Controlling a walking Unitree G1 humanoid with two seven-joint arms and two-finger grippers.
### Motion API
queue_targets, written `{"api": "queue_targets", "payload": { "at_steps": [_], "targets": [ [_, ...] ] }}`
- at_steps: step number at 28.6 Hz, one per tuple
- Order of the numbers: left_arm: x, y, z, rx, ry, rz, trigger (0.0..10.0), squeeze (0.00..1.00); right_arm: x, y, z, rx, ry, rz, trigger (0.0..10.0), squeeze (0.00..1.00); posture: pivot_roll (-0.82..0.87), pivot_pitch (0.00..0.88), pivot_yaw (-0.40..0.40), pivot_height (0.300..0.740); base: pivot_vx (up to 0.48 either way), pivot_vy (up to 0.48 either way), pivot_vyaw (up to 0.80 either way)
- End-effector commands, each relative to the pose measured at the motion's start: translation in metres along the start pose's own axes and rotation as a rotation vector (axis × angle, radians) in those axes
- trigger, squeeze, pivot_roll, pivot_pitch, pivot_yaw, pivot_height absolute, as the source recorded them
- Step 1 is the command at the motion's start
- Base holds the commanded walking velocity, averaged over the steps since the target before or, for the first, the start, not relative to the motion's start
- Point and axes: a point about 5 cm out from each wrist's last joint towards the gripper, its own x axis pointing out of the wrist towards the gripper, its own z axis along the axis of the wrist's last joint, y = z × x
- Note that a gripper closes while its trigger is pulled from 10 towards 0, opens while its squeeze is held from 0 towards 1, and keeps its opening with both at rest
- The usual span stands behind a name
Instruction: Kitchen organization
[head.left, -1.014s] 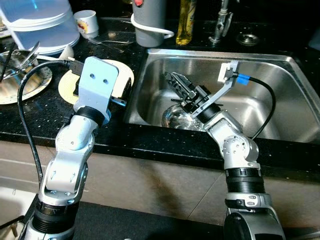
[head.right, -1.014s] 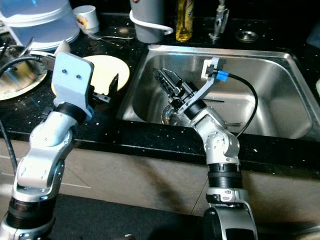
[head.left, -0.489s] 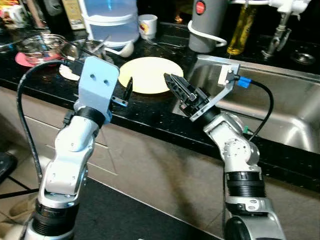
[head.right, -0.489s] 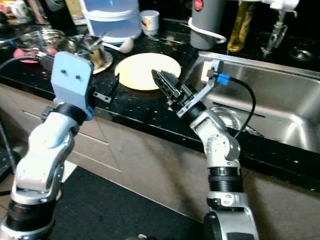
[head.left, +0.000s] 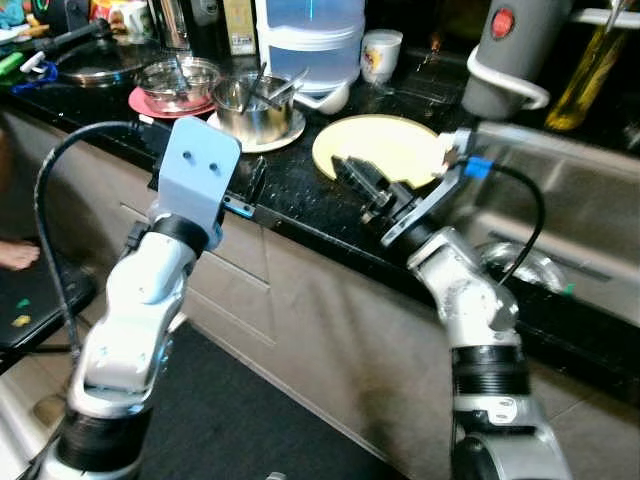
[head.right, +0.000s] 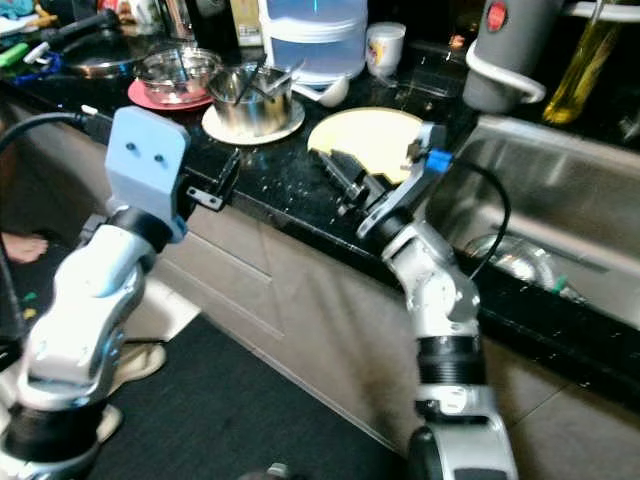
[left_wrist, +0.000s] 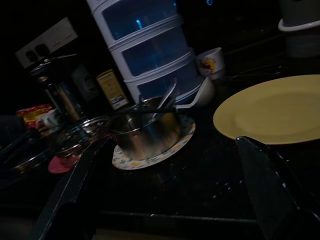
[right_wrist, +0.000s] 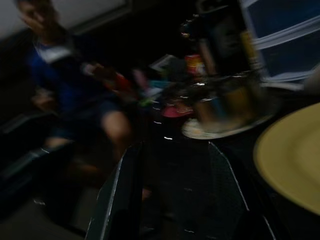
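Black counter (head.left: 300, 195) with steel sink (head.right: 560, 190) at its far right: the robot stands at the counter edge, both arms raised and carrying nothing. The step in hand looks like choosing and approaching the next piece of tableware, nothing yet grasped.

Yellow plate (head.left: 385, 150): lies flat on the counter just beyond the right gripper (head.left: 358, 180), whose fingers are spread apart and empty, tips over the plate's near rim.

Steel pot (head.left: 250, 105): holds utensils, stands on a patterned saucer, ahead of the left gripper (head.left: 255, 180); that gripper's fingers (left_wrist: 75, 190) are parted and empty.

A person sits in the dim background of the right wrist view.

Judged next move: lower the right gripper to the plate's rim and close on its edge; the flat, thin rim calls for a shallow, angled approach.
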Motion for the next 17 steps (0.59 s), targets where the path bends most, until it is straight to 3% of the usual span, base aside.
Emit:
{"api": "queue_targets", "payload": {
  "at_steps": [1,3,4,5,8,10,11,12,13,17],
  "targets": [
    [0.001,0.001,-0.002,0.007,0.008,-0.002,10.0,0.0,0.003,0.002,0.002,-0.044,0.005,-0.003,10.0,0.0,0.05,0.023,-0.024,0.74,0.0,0.0,0.0],
    [0.0,0.001,-0.003,0.006,0.008,0.0,10.0,0.0,0.009,0.003,0.001,-0.216,0.06,-0.031,10.0,0.0,0.05,0.026,-0.024,0.74,0.0,0.0,0.0],
    [0.0,0.001,-0.003,0.006,0.008,0.0,10.0,0.0,0.009,0.003,0.001,-0.216,0.06,-0.031,10.0,0.0,0.05,0.026,-0.024,0.74,0.0,0.0,0.0],
    [0.0,0.002,-0.004,0.003,0.009,0.003,10.0,0.0,0.012,0.003,0.001,-0.32,0.084,-0.047,10.0,0.0,0.05,0.027,-0.024,0.74,0.0,0.0,0.0],
    [-0.002,0.005,-0.008,-0.001,0.029,0.01,10.0,0.0,0.023,0.013,0.006,-0.773,0.159,-0.011,10.0,0.0,0.05,0.034,-0.026,0.74,0.0,0.0,0.0],
    [-0.004,0.007,-0.013,-0.024,0.052,0.018,10.0,0.0,0.028,0.023,0.009,-0.897,0.166,0.057,10.0,0.0,0.05,0.035,-0.026,0.74,0.0,0.0,0.0],
    [-0.004,0.007,-0.013,-0.024,0.052,0.018,10.0,0.0,0.028,0.023,0.009,-0.897,0.166,0.057,10.0,0.0,0.05,0.035,-0.026,0.74,0.0,0.0,0.0],
    [-0.005,0.008,-0.016,-0.043,0.064,0.024,10.0,0.0,0.03,0.026,0.01,-0.927,0.166,0.083,10.0,0.41,0.05,0.037,-0.028,0.74,0.0,0.0,0.0],
    [-0.007,0.011,-0.019,-0.077,0.082,0.037,10.0,0.0,0.034,0.031,0.012,-0.982,0.169,0.108,10.0,1.0,0.05,0.039,-0.029,0.74,0.0,0.0,0.0],
    [-0.015,0.014,-0.031,-0.171,0.143,0.07,10.0,0.0,0.046,0.042,0.006,-1.127,0.189,0.163,10.0,1.0,0.06,0.047,-0.036,0.74,0.0,0.0,0.0]
  ]
}}
